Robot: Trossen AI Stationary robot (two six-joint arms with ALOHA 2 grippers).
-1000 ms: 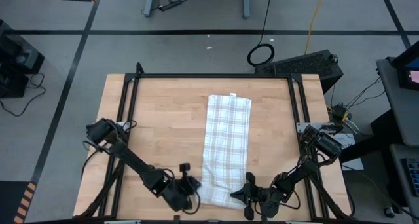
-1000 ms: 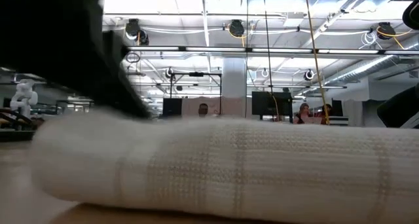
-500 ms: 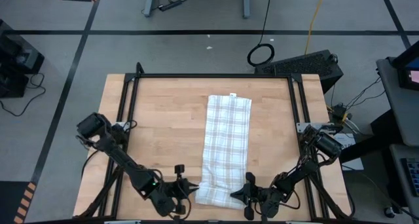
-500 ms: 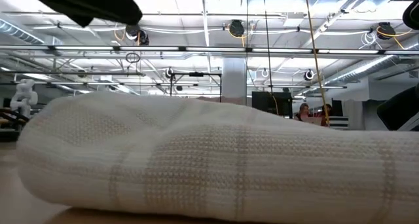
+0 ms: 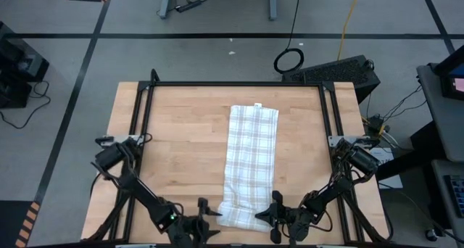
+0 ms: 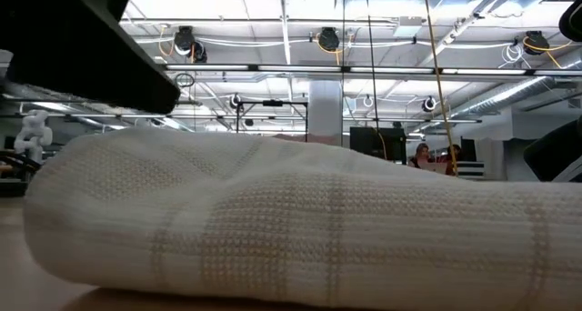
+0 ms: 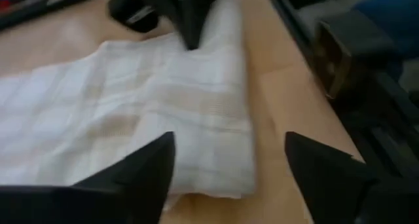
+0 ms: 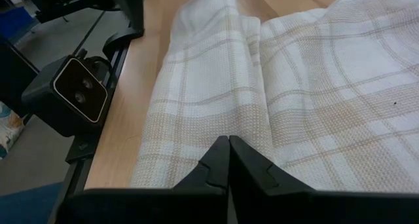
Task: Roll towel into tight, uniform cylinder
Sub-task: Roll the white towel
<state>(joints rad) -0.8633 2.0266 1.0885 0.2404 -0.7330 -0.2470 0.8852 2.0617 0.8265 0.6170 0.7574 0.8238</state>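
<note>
Overhead view of a wooden table [image 5: 181, 146] with 2 dark robot arms at its near edge. At the left, the left gripper [image 5: 209, 217] sits just beside the near-left corner of the towel [image 5: 250, 157]; its wrist view shows the 2 fingers [image 7: 141, 175] spread wide with nothing between them, the towel's corner lying in front of them. In the middle, the white checked towel lies as a long folded strip running from the table's far side to its near edge, where the first fold or turn forms a soft, uneven hump, fuller at one end in the low view. At the right, the right gripper [image 5: 274, 213] rests at the towel's near-right corner, fingers pressed fully together with their tips on the cloth; whether they pinch any fabric cannot be told.

Likely risk: with the left end free, that side could slacken or unroll, and rolling from 1 corner alone would skew the towel into a cone, not an even cylinder.
</note>
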